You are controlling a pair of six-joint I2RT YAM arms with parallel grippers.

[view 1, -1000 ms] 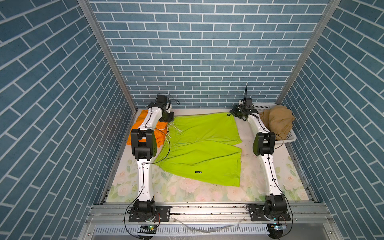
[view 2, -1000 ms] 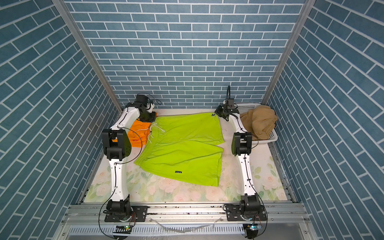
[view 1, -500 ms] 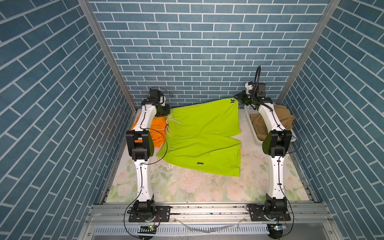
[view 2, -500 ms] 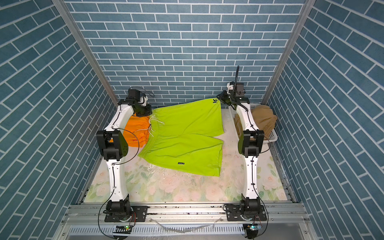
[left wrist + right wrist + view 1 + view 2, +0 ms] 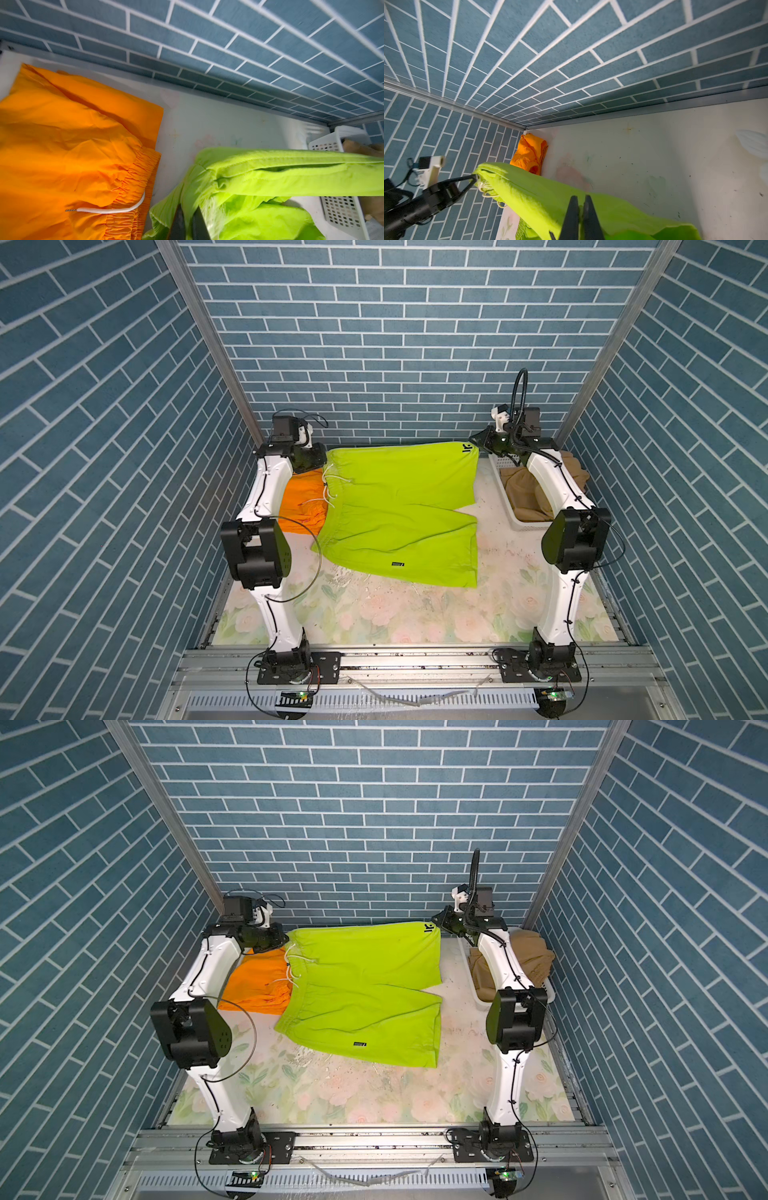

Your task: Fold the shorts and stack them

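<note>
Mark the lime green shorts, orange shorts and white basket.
lime green shorts [image 5: 399, 506], in a top view, middle of the spread cloth.
orange shorts [image 5: 302, 499], in a top view, uncovered cloth.
white basket [image 5: 340, 209], left wrist view, perforated side wall.

The lime green cloth shorts [image 5: 399, 506], bright orange cloth shorts [image 5: 301, 502] and tan-brown cloth shorts [image 5: 524, 494] contrast with the pale floral-printed tabletop [image 5: 374, 614].

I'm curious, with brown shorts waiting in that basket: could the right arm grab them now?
Probably not yet. The right gripper is shut on a corner of the green shorts, lifted beside the basket. The brown shorts lie uncovered nearby, so after letting go, likely yes.
</note>
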